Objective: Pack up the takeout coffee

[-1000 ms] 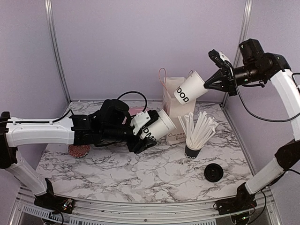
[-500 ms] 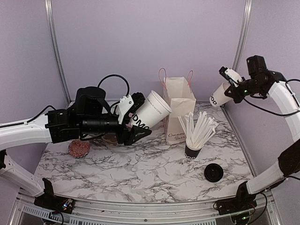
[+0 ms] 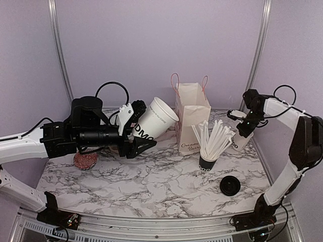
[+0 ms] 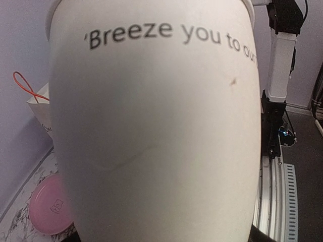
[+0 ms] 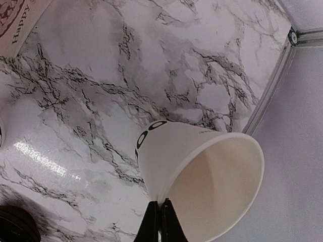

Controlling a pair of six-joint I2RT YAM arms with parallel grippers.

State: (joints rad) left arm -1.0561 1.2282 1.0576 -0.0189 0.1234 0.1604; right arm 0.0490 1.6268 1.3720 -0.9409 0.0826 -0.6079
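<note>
My left gripper (image 3: 137,132) is part open around a white takeout coffee cup (image 3: 156,120). It holds the cup tilted in the air, left of the paper bag (image 3: 192,118), with the lidless mouth pointing up and right. In the left wrist view the cup's lettered side (image 4: 151,126) fills the frame and hides the fingers. My right gripper (image 3: 244,128) is shut, pinching the rim of a second white cup (image 3: 240,140) low over the table's right side. The right wrist view shows that cup (image 5: 192,161) open and empty, with the rim caught at the gripper (image 5: 158,222). A black lid (image 3: 229,185) lies on the table.
A black cup of white straws (image 3: 208,161) stands between the bag and the right cup. A reddish round thing (image 3: 86,160) lies under the left arm, and a pink plate (image 4: 48,201) beside it. The right wall frame (image 5: 275,85) runs close to the right cup.
The left arm raised its cup and drew it back to the left, away from the bag. The right arm carried its cup from high beside the bag down to the table's right side.
</note>
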